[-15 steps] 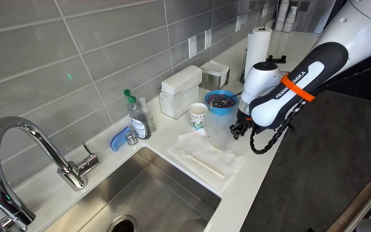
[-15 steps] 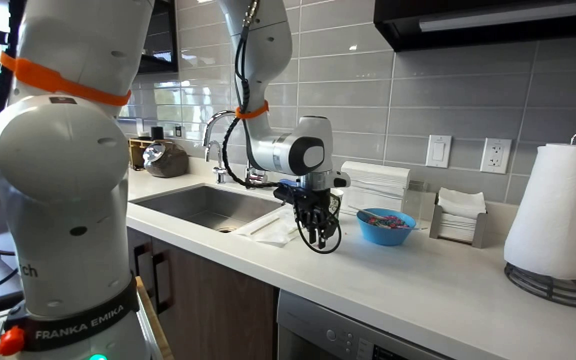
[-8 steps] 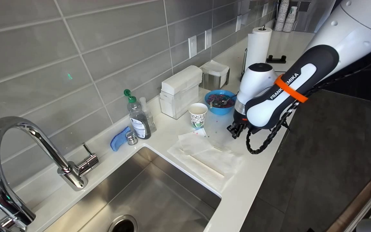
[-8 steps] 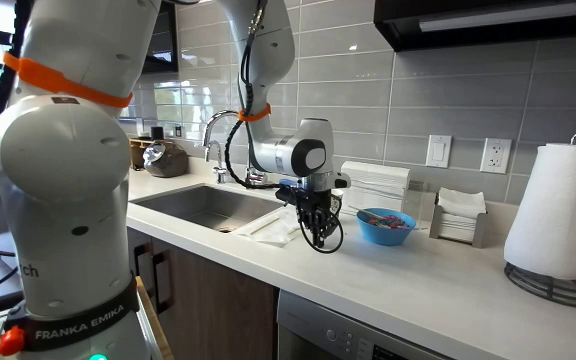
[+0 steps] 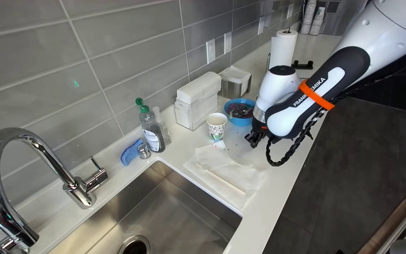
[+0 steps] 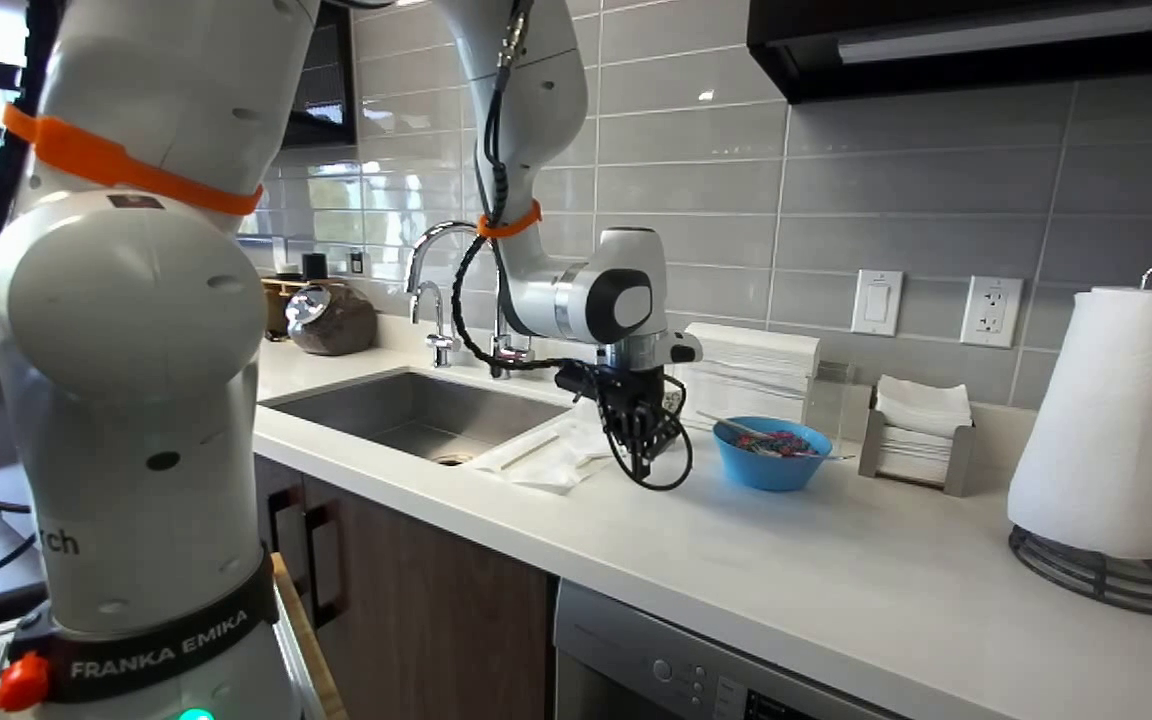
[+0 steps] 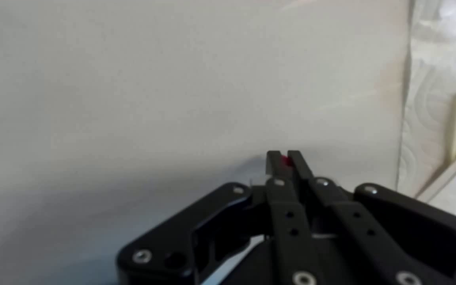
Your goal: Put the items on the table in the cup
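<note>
Gripping a tiny red piece with the nearly closed pincer, above the worktop, presumably for dropping into the upright paper cup towards the back edge.

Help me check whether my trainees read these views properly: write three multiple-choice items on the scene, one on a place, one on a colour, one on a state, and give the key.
1. Where is the cup?
A. In the sink
B. On top of the paper towel roll
C. On the countertop, beside the bowl

2. What colour is the bowl?
A. Blue
B. Orange
C. Black

3. What is the state of the end effector?
A. Wide open
B. Shut on a small red item
C. Shut on the cup

Key:
1: C, since an exterior view shows it upright next to the bowl.
2: A, since it is blue in both exterior views.
3: B, since the wrist view shows red in the narrow gap between the fingertips.
</note>
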